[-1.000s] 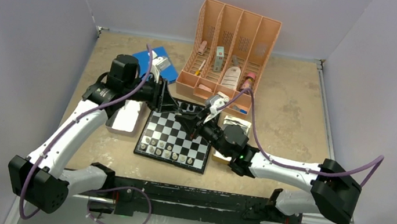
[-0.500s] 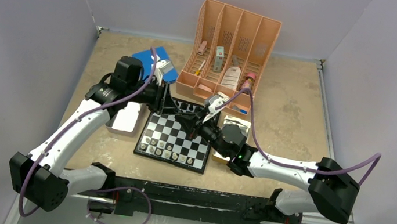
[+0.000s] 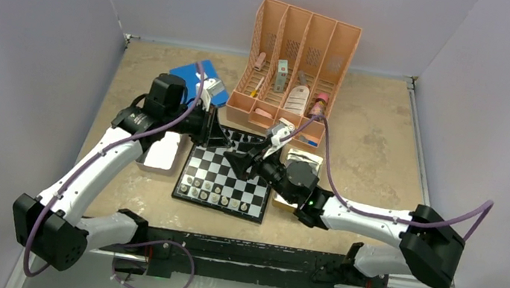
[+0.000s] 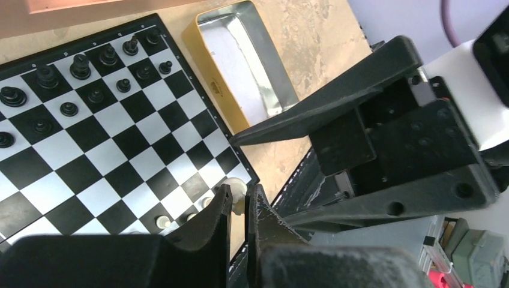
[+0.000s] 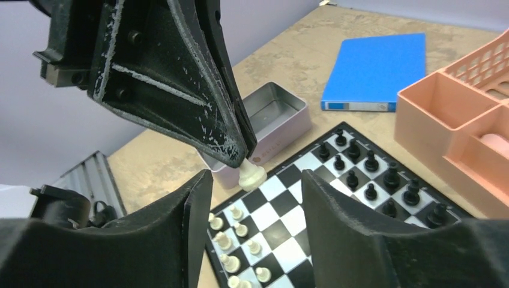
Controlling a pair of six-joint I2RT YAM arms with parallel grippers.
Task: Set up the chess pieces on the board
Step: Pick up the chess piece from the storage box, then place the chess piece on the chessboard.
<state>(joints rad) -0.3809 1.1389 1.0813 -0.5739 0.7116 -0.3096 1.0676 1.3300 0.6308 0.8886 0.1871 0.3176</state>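
Right wrist: pale piece in left hand

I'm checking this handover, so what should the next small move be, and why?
Probably the right gripper backs straight away. Its fingers stand open on either side of the pale piece, which the left gripper pinches by its top near the edge of the board, so clearing out would let the left arm lower it to a square.
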